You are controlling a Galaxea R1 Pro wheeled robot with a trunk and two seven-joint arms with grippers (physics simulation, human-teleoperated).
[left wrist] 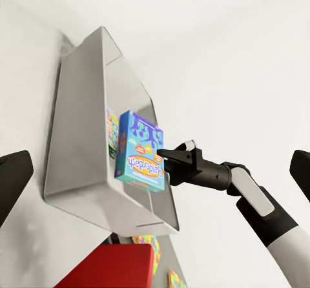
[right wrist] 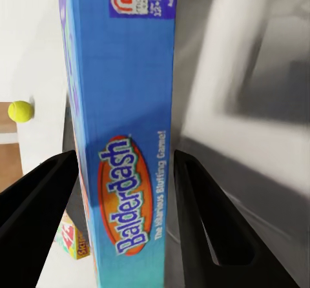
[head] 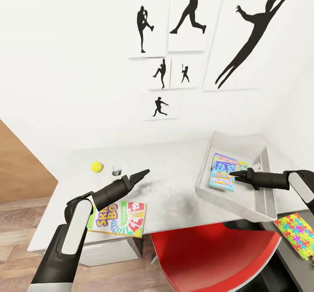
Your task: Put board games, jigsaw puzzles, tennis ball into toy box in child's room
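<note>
My right gripper [head: 234,176] is shut on a blue Balderdash board game [head: 222,172], holding it by its side edge, cover up, inside the grey toy box [head: 261,209] at the table's right. In the right wrist view its black fingers [right wrist: 39,204] clamp both sides of the game [right wrist: 123,107]. Something colourful [left wrist: 111,130] lies beneath the game in the box. My left gripper [head: 144,172] hovers open over the table's middle, empty. A Skip-Bo game [head: 120,218] lies under the left arm near the front edge. The tennis ball [head: 97,166] rests at the table's back left. A jigsaw puzzle [head: 298,233] lies at the right.
A red chair [head: 209,257] is tucked under the grey table [head: 174,187] at the front. A small glass-like object [head: 117,170] stands beside the ball. The white wall with black silhouette pictures rises right behind the table.
</note>
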